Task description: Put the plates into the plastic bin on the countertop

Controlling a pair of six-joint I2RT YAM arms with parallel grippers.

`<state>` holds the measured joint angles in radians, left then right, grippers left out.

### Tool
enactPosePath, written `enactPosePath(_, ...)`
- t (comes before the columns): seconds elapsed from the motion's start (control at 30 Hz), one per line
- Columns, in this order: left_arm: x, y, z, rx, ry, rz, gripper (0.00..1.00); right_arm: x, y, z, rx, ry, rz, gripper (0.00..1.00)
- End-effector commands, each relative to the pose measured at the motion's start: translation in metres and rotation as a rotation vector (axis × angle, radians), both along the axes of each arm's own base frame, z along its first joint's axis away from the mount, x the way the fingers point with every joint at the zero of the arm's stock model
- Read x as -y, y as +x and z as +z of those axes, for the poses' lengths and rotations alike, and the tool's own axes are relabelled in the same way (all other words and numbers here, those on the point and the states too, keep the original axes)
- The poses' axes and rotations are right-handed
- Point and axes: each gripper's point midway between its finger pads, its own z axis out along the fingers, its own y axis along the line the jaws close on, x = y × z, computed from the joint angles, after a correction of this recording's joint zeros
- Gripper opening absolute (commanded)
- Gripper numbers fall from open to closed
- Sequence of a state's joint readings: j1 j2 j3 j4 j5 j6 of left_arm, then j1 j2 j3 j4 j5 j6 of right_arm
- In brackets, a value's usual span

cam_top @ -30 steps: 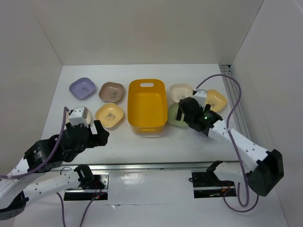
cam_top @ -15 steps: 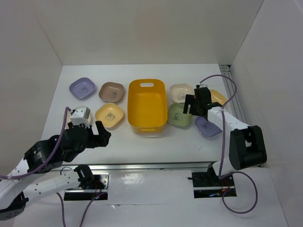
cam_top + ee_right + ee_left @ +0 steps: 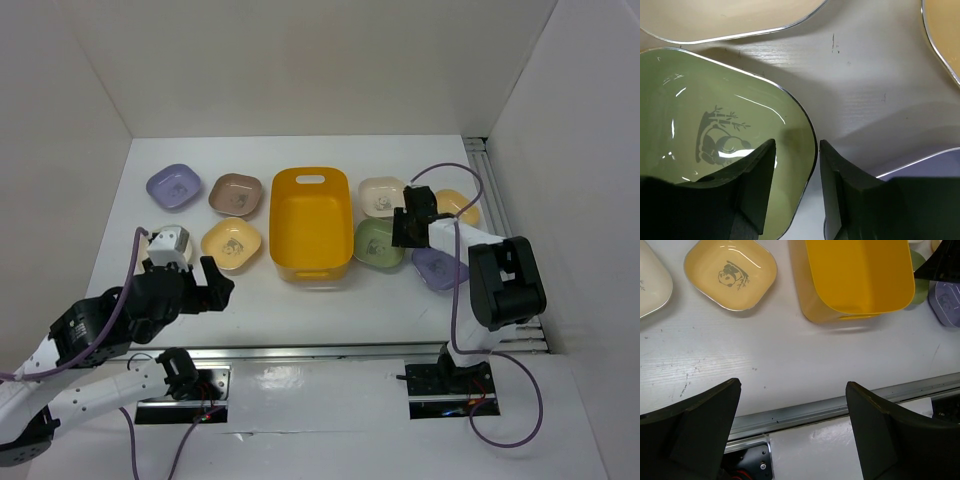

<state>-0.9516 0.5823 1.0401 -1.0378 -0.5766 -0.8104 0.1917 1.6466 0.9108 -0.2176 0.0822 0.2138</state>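
- My right claw [image 3: 796,145] sits low over the green rounded-square plate [image 3: 715,100]. This plate lies just right of the orange-yellow plastic bin [image 3: 310,225], which stands mid-way along the white counter [image 3: 300,300].
- Its two fingers stand partly apart, straddling the green plate's right rim, one over the dish and one outside. A gap shows beside the rim, so nothing is pinched.
- My left claw [image 3: 792,385] hangs wide open and empty above the counter's near left part.
- Every plate in view lies on the counter, outside the bin.
- Left of the bin are a lavender plate [image 3: 173,186] and a brown-pink plate [image 3: 235,194] toward the far edge. A yellow panda plate [image 3: 231,243] and a left cream plate [image 3: 650,275] lie nearer.
- Right of the bin are a right cream plate [image 3: 382,195], an orange-yellow plate [image 3: 460,212] toward the right edge and a second lavender plate [image 3: 437,267].
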Motion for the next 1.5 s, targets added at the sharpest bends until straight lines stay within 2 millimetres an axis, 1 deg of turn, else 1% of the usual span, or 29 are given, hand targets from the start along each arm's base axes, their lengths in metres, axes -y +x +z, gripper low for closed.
enactPosePath(0.0,0.003,0.001,0.006,0.031,-0.019,-0.019,1.0,-0.004,0.026,0.02,0.097,0.0,0.008,0.47)
enactPosePath(0.07,0.003,0.001,0.006,0.031,-0.019,-0.019,1.0,-0.002,0.029,0.02,0.098,-0.01,0.0,0.4)
enactPosePath(0.1,0.003,0.001,0.006,0.031,-0.019,-0.019,1.0,-0.001,0.027,0.019,0.091,-0.019,-0.005,0.4)
enactPosePath(0.13,0.003,0.001,0.006,0.031,-0.019,-0.019,1.0,0.001,0.026,0.017,0.083,-0.028,-0.011,0.35)
enactPosePath(0.33,0.001,0.0,0.009,0.042,-0.033,-0.019,1.0,0.006,0.023,0.019,0.065,-0.059,-0.044,0.1)
enactPosePath(0.37,0.001,0.0,0.009,0.042,-0.033,-0.019,1.0,0.01,0.021,0.014,0.049,-0.079,-0.055,0.1)
enactPosePath(0.4,0.001,0.0,0.009,0.042,-0.033,-0.019,1.0,0.011,0.024,0.018,0.06,-0.081,-0.07,0.08)
enactPosePath(0.5,0.0,-0.001,0.01,0.045,-0.049,-0.014,1.0,0.014,0.019,0.017,0.034,-0.09,-0.084,0.0)
enactPosePath(0.57,-0.003,-0.001,0.012,0.054,-0.053,-0.006,1.0,0.012,0.017,0.02,0.038,-0.093,-0.088,0.0)
enactPosePath(0.63,-0.003,-0.001,0.012,0.055,-0.053,-0.006,1.0,0.013,0.02,0.036,0.061,-0.087,-0.11,0.0)
enactPosePath(0.67,-0.003,-0.001,0.012,0.055,-0.053,-0.006,1.0,0.016,0.016,0.04,0.047,-0.099,-0.115,0.0)
enactPosePath(0.7,-0.003,-0.001,0.012,0.055,-0.053,-0.006,1.0,0.015,0.019,0.053,0.072,-0.1,-0.138,0.0)
enactPosePath(0.83,-0.003,-0.001,0.012,0.055,-0.053,-0.006,1.0,0.022,0.016,0.082,0.067,-0.142,-0.185,0.0)
enactPosePath(0.87,-0.003,-0.001,0.012,0.055,-0.053,-0.006,1.0,0.027,0.009,0.087,0.042,-0.168,-0.194,0.0)
enactPosePath(0.9,-0.003,-0.001,0.012,0.055,-0.053,-0.006,1.0,0.026,0.008,0.092,0.042,-0.179,-0.206,0.0)
enactPosePath(0.93,-0.003,-0.001,0.012,0.055,-0.053,-0.006,1.0,0.032,0.011,0.113,0.091,-0.203,-0.251,0.0)
enactPosePath(0.97,-0.002,-0.001,0.012,0.052,-0.06,-0.002,1.0,0.031,0.009,0.122,0.105,-0.228,-0.253,0.0)
enactPosePath(1.0,-0.002,-0.001,0.012,0.052,-0.061,-0.002,1.0,0.041,0.008,0.144,0.15,-0.263,-0.322,0.0)
enactPosePath(1.03,-0.004,0.0,0.012,0.056,-0.058,0.006,1.0,0.043,0.007,0.157,0.175,-0.29,-0.338,0.0)
enactPosePath(1.1,-0.004,0.0,0.012,0.056,-0.058,0.006,1.0,0.038,0.007,0.182,0.242,-0.296,-0.376,0.0)
enactPosePath(1.13,-0.003,0.0,0.013,0.054,-0.066,0.011,1.0,0.043,0.009,0.207,0.308,-0.317,-0.427,0.0)
enactPosePath(1.17,-0.003,0.0,0.013,0.054,-0.066,0.011,1.0,0.039,0.008,0.224,0.355,-0.309,-0.431,0.0)
enactPosePath(1.2,-0.006,0.0,0.011,0.052,-0.055,0.018,1.0,0.025,0.009,0.239,0.408,-0.289,-0.415,0.0)
enactPosePath(1.23,-0.004,0.001,0.01,0.043,-0.053,0.023,1.0,0.009,0.009,0.263,0.474,-0.249,-0.397,0.0)
enactPosePath(1.27,-0.006,0.002,0.01,0.048,-0.05,0.032,1.0,0.009,0.012,0.273,0.501,-0.247,-0.402,0.0)
enactPosePath(1.33,-0.005,0.004,0.005,0.03,-0.029,0.046,1.0,-0.017,0.014,0.295,0.571,-0.186,-0.342,0.0)
enactPosePath(1.37,-0.007,0.005,0.003,0.022,-0.017,0.061,1.0,-0.036,0.021,0.3,0.571,-0.151,-0.249,0.0)
enactPosePath(1.43,-0.012,0.007,0.004,0.013,-0.004,0.106,1.0,-0.065,0.031,0.299,0.557,-0.104,-0.124,0.0)
enactPosePath(1.47,-0.016,0.008,0.005,0.007,0.005,0.134,1.0,-0.086,0.035,0.298,0.545,-0.078,-0.038,0.0)
